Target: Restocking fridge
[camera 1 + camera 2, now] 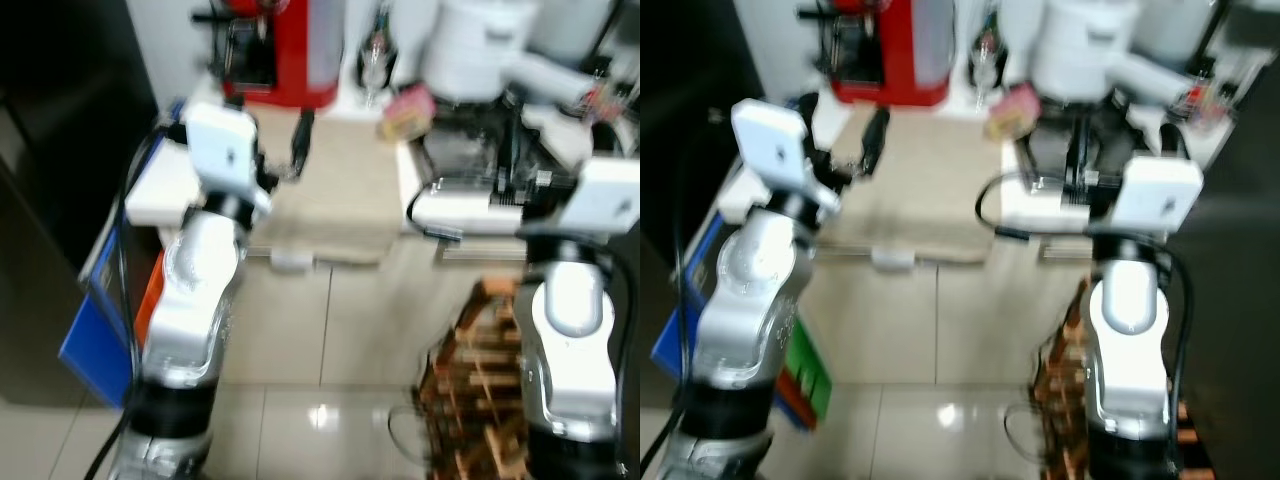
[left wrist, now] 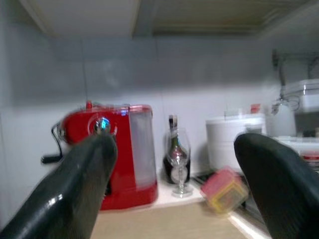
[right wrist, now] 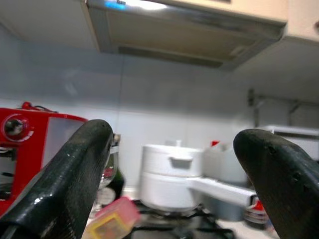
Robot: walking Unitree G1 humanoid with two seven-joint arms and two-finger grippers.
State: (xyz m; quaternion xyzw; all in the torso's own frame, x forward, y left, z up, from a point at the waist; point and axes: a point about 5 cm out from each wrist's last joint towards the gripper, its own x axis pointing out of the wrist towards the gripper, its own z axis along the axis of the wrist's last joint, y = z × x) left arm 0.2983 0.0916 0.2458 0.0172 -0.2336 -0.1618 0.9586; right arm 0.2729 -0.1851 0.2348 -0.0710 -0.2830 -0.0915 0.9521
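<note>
My left gripper is raised over the beige counter, open with nothing between its fingers. My right gripper hovers over the stove, also open and holding nothing. A small pink and yellow carton lies tilted at the back of the counter, between the two grippers and beyond both. The left wrist view shows the carton ahead, between the spread fingers. The dark fridge stands at my left.
A red coffee machine stands at the back left, with a dark bottle and a wine glass beside it. A white pot sits on the stove. A wooden rack stands on the floor at the right, a blue board at the left.
</note>
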